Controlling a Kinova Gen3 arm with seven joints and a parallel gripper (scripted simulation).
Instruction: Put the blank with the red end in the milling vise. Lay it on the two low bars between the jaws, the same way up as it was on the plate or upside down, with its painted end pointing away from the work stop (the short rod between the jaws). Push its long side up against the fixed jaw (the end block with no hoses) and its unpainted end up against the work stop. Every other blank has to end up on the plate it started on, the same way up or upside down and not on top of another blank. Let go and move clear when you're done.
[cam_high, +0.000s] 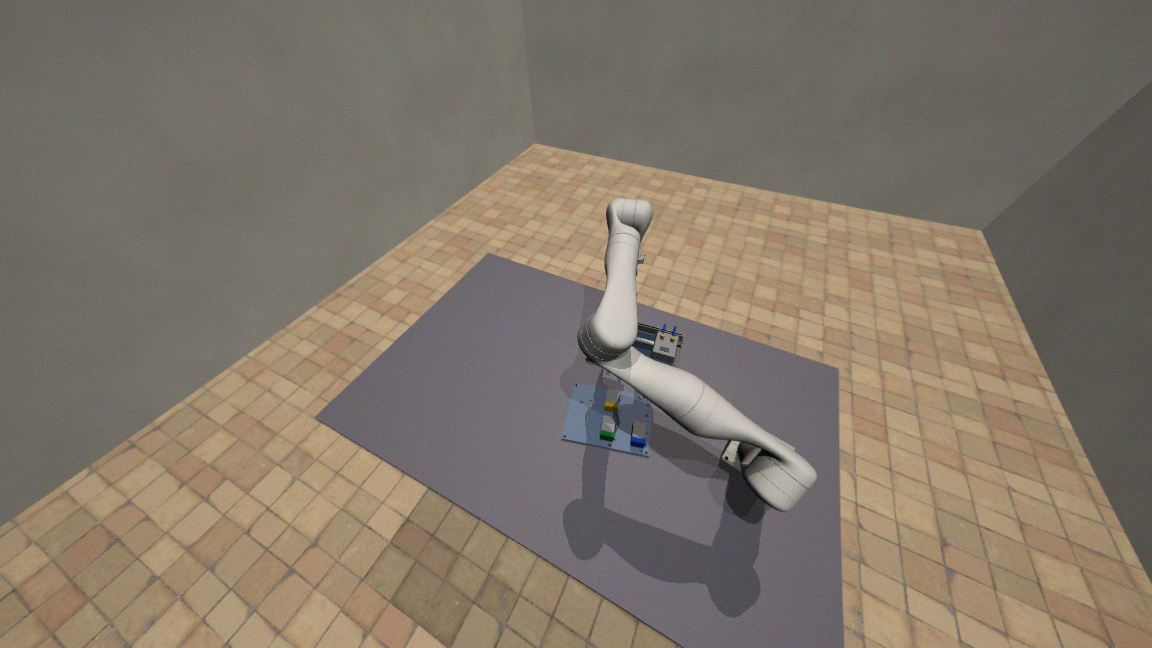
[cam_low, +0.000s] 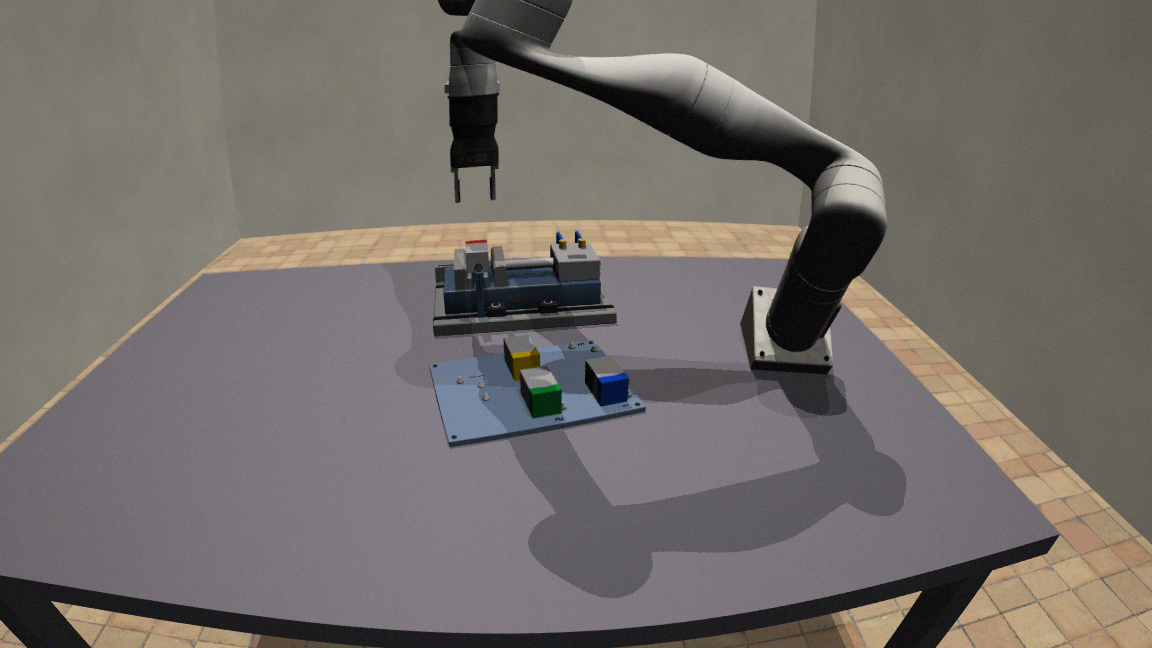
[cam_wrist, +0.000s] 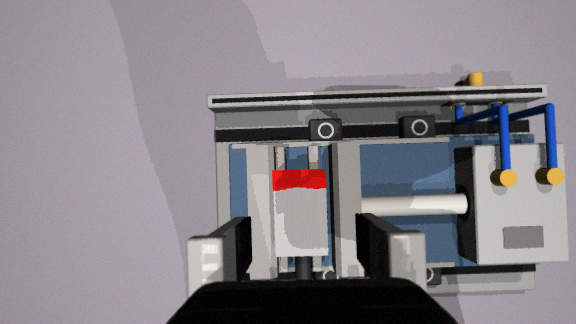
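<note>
Red tips one grey blank (cam_low: 476, 255) (cam_wrist: 301, 215); the others (a tidy trio) wear yellow, green and, seemingly, blue.
</note>
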